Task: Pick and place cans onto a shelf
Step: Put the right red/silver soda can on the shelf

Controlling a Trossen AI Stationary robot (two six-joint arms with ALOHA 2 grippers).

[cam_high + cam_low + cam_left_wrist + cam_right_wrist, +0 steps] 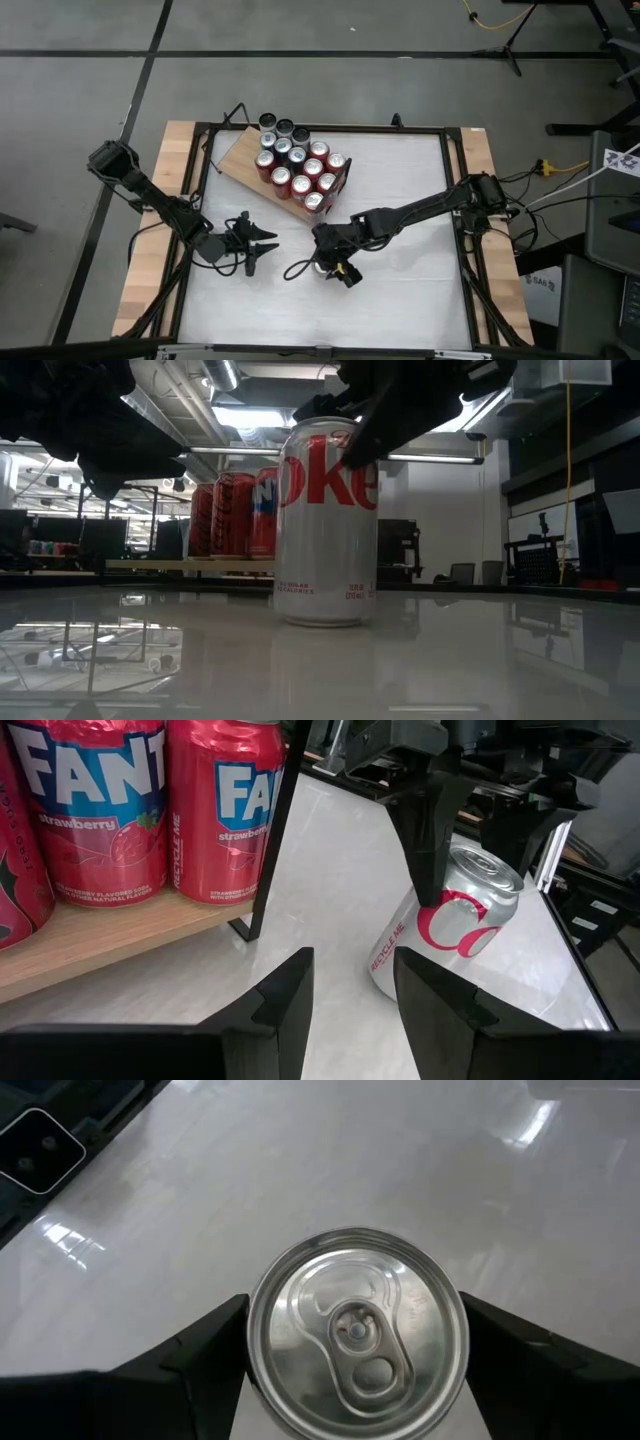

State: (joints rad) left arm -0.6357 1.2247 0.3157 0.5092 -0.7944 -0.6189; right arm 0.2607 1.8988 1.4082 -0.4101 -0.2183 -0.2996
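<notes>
A silver diet cola can (328,520) stands upright on its base on the white tabletop, near the front middle. My right gripper (330,264) is over it, with one finger on each side of its shiny top (357,1330). The shelf (238,158), a light wooden board with a thin black frame (270,840), lies at the back left. It carries several red cans and some silver-topped ones (298,165). My left gripper (266,241) hovers left of the silver can, pointing at it, open with nothing between its fingers (350,990). My right gripper holds the silver can between its two fingers, on opposite sides of the wall just below the top rim (262,1315). The fingers (430,850) slant down from above, coming from the table's right side. The can stays upright, its base (322,618) on the table.
A dark cable loop (298,268) hangs from my right gripper above the table just left of the silver can. A black rail (452,200) frames the tabletop, with wooden strips outside it. Bare white tabletop (410,290) spreads toward the near right.
</notes>
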